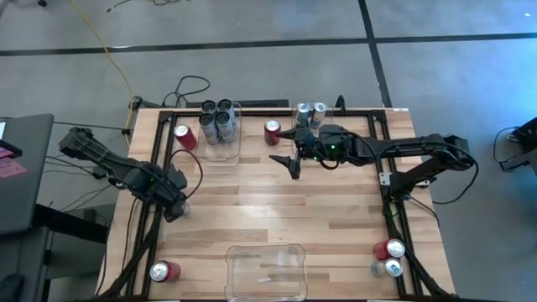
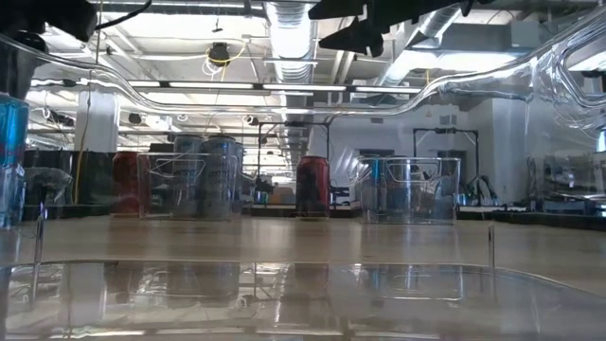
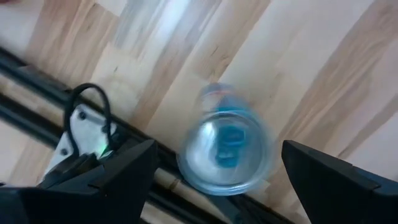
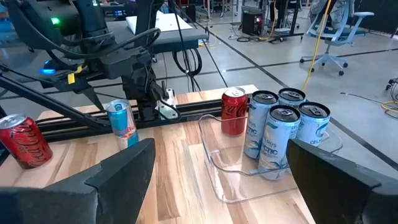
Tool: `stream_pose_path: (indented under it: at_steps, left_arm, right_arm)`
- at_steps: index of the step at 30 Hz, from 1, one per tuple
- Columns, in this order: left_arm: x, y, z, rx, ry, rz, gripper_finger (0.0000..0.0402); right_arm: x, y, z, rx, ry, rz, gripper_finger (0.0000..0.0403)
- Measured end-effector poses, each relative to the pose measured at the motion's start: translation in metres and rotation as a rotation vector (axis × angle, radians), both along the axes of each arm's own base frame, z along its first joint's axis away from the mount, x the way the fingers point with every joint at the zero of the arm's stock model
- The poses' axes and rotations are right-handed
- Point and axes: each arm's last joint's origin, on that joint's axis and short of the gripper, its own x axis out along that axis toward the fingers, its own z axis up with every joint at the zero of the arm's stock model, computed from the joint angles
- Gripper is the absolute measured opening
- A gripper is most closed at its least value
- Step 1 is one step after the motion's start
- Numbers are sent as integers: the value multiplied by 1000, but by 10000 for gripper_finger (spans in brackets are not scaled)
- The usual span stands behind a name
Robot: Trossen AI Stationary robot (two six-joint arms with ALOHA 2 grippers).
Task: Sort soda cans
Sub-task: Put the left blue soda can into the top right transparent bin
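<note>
We start with the worktop (image 1: 268, 210), a pale wood-plank top inside a black frame, and three clear bins stand on it. The bin (image 1: 267, 270) at the near edge is the largest. The bin (image 1: 223, 134) at the far left holds four grey-and-white cans (image 1: 217, 117), standing upright and packed close together. The far bin (image 1: 323, 113) toward the right holds two silver-and-blue cans (image 1: 310, 112).

The left arm reaches in from the left edge – its left pincer (image 1: 174, 204) hangs spread straight above a silver-and-blue can (image 3: 225, 146), which stands by the black frame rail with the fingers on either side of it and not touching. The right arm stretches across the far middle; its right pincer (image 1: 289, 164) is spread too and holds nothing, pointing toward the four-can bin.

Loose cans ring the edges. A red can (image 1: 185, 136) stands just left of the four-can bin, and another red can (image 1: 272, 132) stands between the two far bins, close to the right pincer. At the near right corner a red can (image 1: 389, 249) stands beside a silver-and-blue one (image 1: 388, 268) – near each other, though we cannot tell whether they touch. At the near left corner a red can (image 1: 165, 271) stands upright.
</note>
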Motion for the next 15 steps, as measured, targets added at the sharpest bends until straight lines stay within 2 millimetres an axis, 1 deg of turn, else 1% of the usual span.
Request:
stream_pose_path:
  at_steps: [10,15]
  left_arm:
    - [-1,-1,-1,11,-5,5,341]
    - [-2,-1,-19,25,36,6,341]
  right_arm:
    - [0,0,0,0,1,0,380]
    - [0,0,0,-1,1,0,380]
